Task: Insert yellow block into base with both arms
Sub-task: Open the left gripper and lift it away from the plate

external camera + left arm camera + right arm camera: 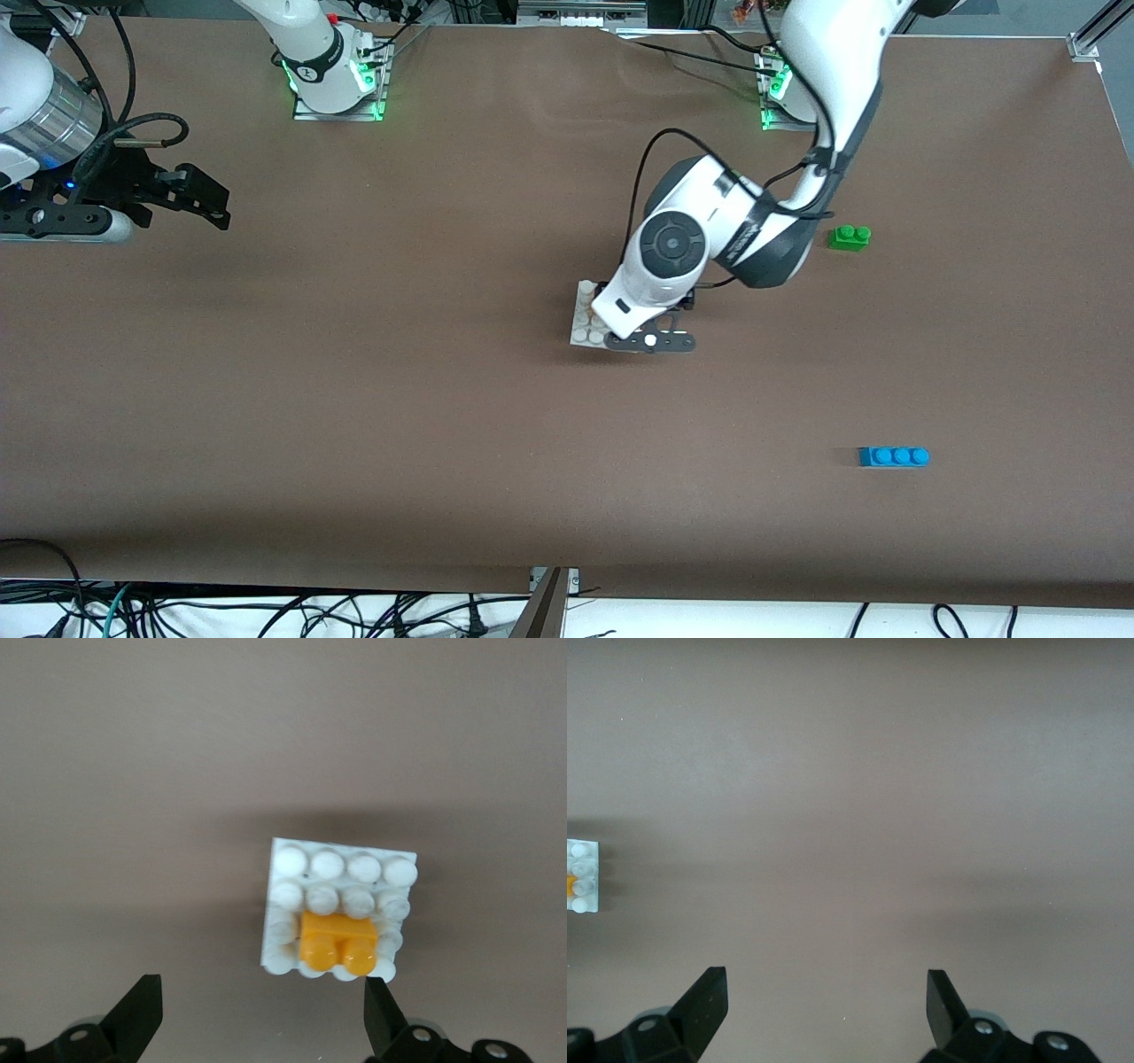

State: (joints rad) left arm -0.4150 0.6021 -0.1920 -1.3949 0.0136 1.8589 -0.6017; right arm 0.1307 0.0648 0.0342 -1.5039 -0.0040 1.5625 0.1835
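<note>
- Left hand (257,1014) hangs directly over the base (341,870), fingers spread apart and holding nothing; in its wrist view the two black fingertips frame the plate from above without touching it.
- Under that hand, the yellow block (337,942) sits on the base's studs one row in from an edge, its two studs side by side, so its long axis runs along that edge and roughly in line with the gap between the fingers.
- From the high camera the base (586,317) is mostly hidden by the left arm's wrist; only one strip of white studs shows, so the block cannot be seen there.
- Right hand (199,199) waits at the right arm's end of the table, well apart from the base, fingers apart and empty; its wrist view catches just a sliver of the plate with a fleck of orange.
- Judging by this, the left arm is much the nearer one for any further press or check; whether the block is fully seated cannot be told.
- Brown table (354,425) is flat and bare around the base; a green brick (850,237) and a blue brick (894,456) lie well apart, toward the left arm's end.
</note>
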